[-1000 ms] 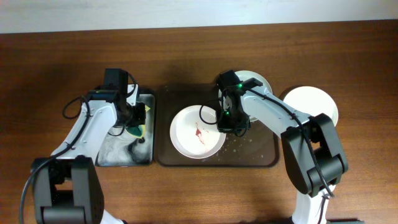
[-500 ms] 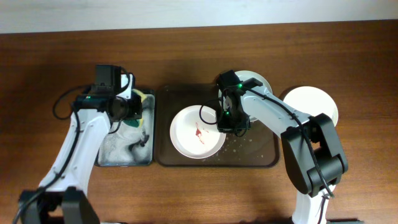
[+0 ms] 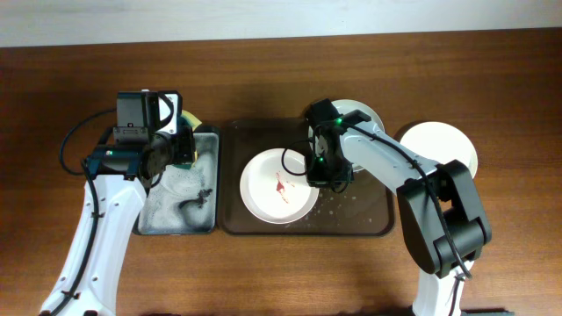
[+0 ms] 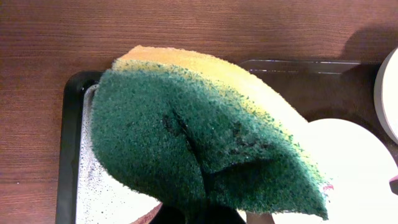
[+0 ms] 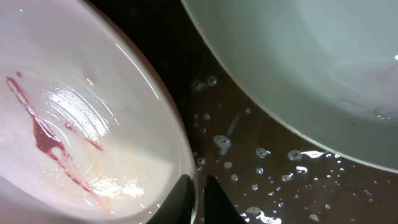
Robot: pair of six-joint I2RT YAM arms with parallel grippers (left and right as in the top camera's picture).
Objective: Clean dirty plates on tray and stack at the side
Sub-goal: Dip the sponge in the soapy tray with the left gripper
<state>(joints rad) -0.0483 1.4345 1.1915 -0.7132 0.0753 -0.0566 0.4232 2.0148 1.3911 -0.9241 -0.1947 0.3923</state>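
A white plate (image 3: 279,186) with a red smear (image 5: 43,134) lies on the left half of the dark brown tray (image 3: 369,221). My right gripper (image 3: 318,178) is shut on this plate's right rim, the fingertips (image 5: 181,193) pinching it from both sides. A second plate (image 3: 362,114) sits at the tray's back right, partly under the right arm. A third plate (image 3: 439,149) rests on the table to the right of the tray. My left gripper (image 3: 176,145) is shut on a green and yellow sponge (image 4: 199,130), held above the back of the black tray (image 3: 176,215). The sponge hides the left fingers.
The black tray holds white foam (image 4: 106,193) and stands directly left of the brown tray. Water drops (image 5: 255,155) dot the brown tray's bare floor between the two plates. Bare wooden table (image 3: 492,246) surrounds both trays.
The left arm has lifted the sponge out of the foam and drawn back and to the left. The right gripper and the smeared plate have not moved.
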